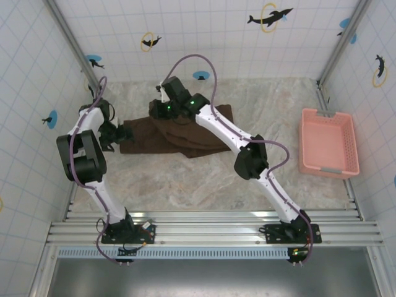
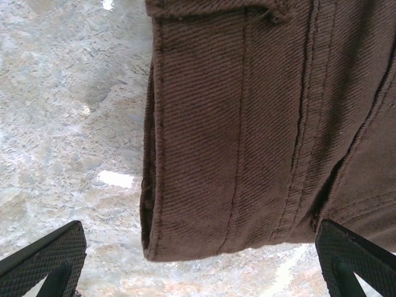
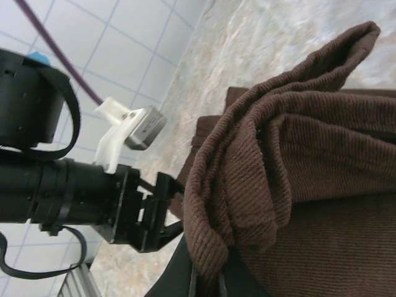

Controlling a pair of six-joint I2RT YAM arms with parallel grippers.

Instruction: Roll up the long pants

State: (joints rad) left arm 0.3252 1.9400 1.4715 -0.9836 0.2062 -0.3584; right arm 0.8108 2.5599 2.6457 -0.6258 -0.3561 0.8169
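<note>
Marble tabletop [image 1: 185, 185]: right end effector [image 3: 208, 279] tight on long pants [image 3: 309, 185], left end effector [image 2: 198, 269] agape.

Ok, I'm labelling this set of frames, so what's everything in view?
long pants: one, dark brown, folded on the far left-centre of the table
basket: one, pink, at the table's right side
table: one, beige marbled
walls: white tiles, dolphin stickers
left gripper: one, black, open at the pants' left edge
right gripper: one, black, shut on a raised fold of the pants
</note>
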